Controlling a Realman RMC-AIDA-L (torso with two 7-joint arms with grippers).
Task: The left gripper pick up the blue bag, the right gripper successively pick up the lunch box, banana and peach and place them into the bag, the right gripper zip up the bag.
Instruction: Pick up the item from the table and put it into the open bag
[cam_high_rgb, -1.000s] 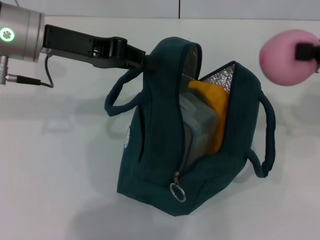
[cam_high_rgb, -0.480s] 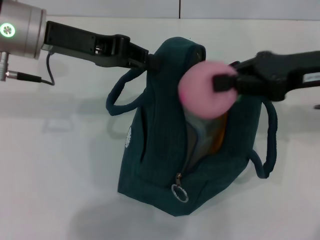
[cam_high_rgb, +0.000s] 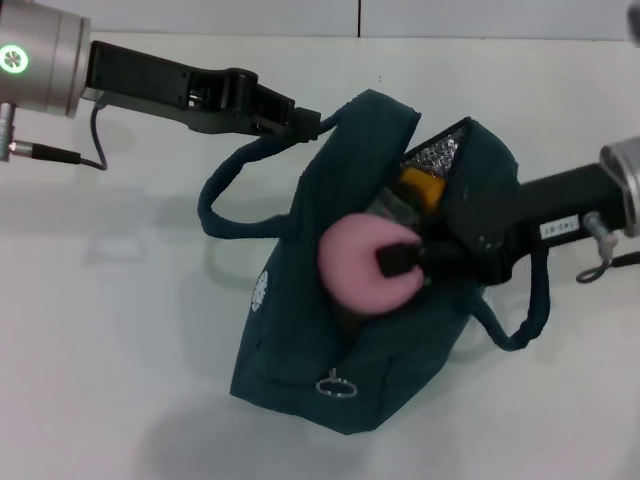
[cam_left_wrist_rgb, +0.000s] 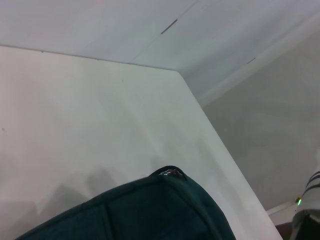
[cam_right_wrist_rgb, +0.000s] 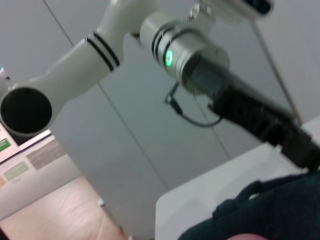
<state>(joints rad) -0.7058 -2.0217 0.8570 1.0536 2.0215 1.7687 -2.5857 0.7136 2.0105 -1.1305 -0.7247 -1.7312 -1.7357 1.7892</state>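
With the left gripper (cam_high_rgb: 305, 122) clamped on the blue bag (cam_high_rgb: 300, 330) handle, the right gripper (cam_high_rgb: 400, 262) grips the peach (cam_high_rgb: 352, 262) in the bag mouth; releasing comes next

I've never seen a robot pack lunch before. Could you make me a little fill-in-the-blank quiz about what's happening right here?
1. The right claw is gripping the pink ____.
2. The left claw holds the bag up by its ____.
3. The bag's top is ____, showing silver lining.
4. The yellow-orange fruit inside the bag is a ____.

Missing words: peach; handle; open; banana
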